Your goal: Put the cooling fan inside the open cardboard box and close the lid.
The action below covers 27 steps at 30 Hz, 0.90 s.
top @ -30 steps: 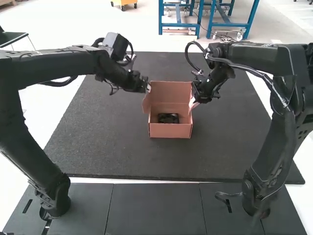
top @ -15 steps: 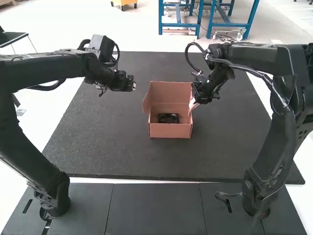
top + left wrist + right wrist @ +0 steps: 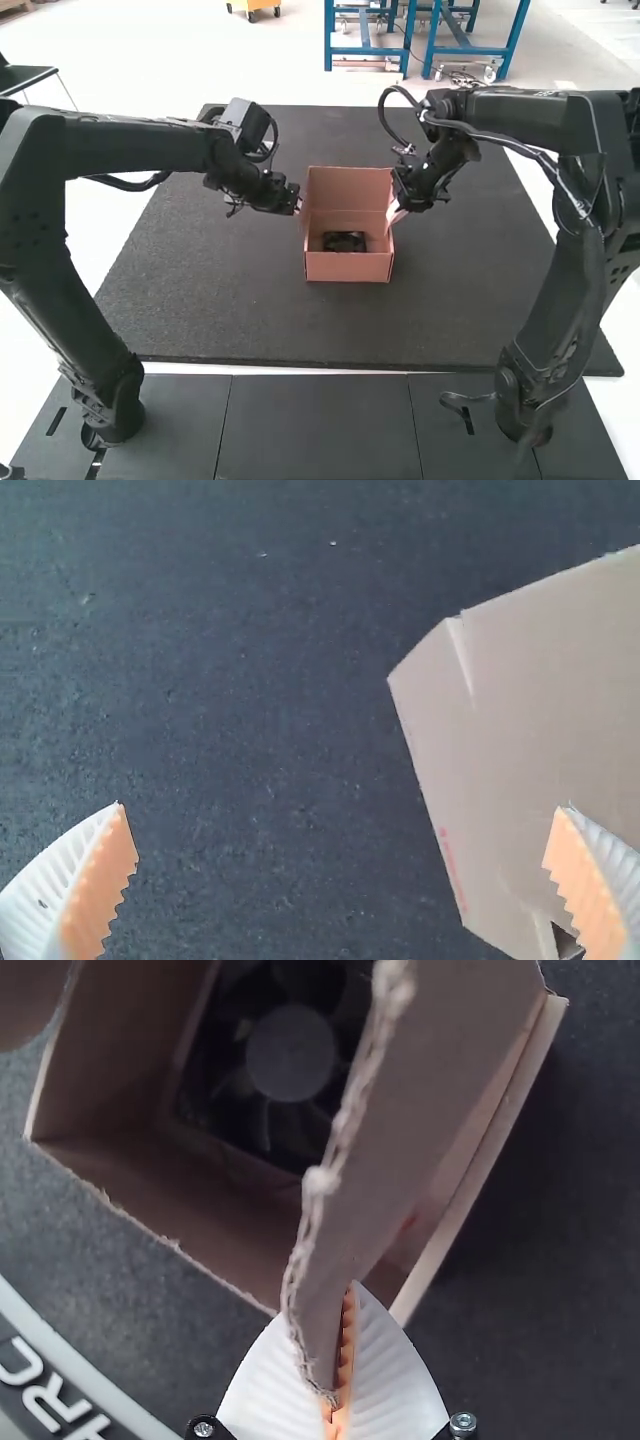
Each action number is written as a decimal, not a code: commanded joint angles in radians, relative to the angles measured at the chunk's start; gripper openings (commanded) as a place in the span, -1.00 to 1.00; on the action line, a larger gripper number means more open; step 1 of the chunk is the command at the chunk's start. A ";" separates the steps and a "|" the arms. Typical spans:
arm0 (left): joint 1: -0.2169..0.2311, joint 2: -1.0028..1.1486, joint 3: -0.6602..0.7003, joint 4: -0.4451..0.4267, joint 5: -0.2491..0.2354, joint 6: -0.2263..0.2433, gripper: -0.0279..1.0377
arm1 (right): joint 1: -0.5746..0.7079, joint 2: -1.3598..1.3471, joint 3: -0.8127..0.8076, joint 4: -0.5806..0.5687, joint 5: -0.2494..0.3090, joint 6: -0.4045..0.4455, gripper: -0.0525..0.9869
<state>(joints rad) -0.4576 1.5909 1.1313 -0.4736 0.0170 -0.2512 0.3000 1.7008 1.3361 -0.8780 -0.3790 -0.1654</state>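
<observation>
The brown cardboard box [image 3: 348,262] stands open in the middle of the black mat, its lid [image 3: 347,188] upright at the back. The black cooling fan [image 3: 343,241] lies flat on the box floor and is seen from above as the fan [image 3: 290,1055]. My right gripper [image 3: 405,202] is at the box's right side, shut on the right side flap [image 3: 400,1140]; the torn edge of that flap runs between the pads of this gripper [image 3: 337,1405]. My left gripper [image 3: 288,198] is at the box's left side, open. Its fingers [image 3: 95,885] straddle mat and the edge of the left flap [image 3: 530,760].
The black mat [image 3: 200,270] spreads wide around the box on every side. Dark floor tiles [image 3: 320,425] run along the front, where both arm bases stand.
My left gripper drew back to the left, away from the box, then returned lower to the box's left flap. The right gripper and its flap have stayed still.
</observation>
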 commanded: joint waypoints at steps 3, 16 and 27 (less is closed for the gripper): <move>-0.038 -0.005 0.053 0.004 0.047 0.009 0.86 | 0.008 -0.030 0.011 -0.004 -0.031 -0.006 -0.94; -0.041 -0.012 0.047 -0.017 0.049 0.013 0.86 | 0.008 -0.030 -0.003 -0.006 -0.023 -0.016 -0.94; -0.041 -0.014 0.018 -0.083 0.046 0.059 0.86 | 0.011 -0.033 -0.058 -0.010 0.037 -0.059 -0.94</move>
<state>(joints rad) -0.4892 1.5921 1.1477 -0.5537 0.0528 -0.2176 0.3000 1.7008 1.2827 -0.8806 -0.3630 -0.2008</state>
